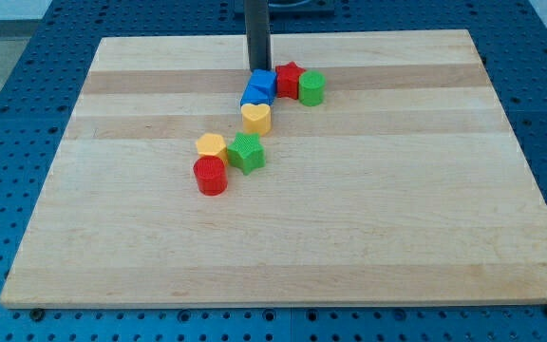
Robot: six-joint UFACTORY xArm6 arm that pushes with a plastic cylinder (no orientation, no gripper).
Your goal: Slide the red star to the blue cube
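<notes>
Red star lies in the upper centre of the frame, touching the right side of the blue cube. My tip is the bare end of a dark rod with no hand to spread or pinch; it rests on the surface just behind the blue cube, at or very near its top-left edge. Contact there cannot be confirmed.

Outward from the tip:
- a second blue block sits against the cube's lower side, shape unclear;
- a green block touches the star's right side;
- a yellow heart lies just below the blue pair;
- a yellow block, green star and red cylinder cluster further down-left.

Judged progress: the task appears essentially complete, since star and cube already meet. No further push seems needed.
</notes>
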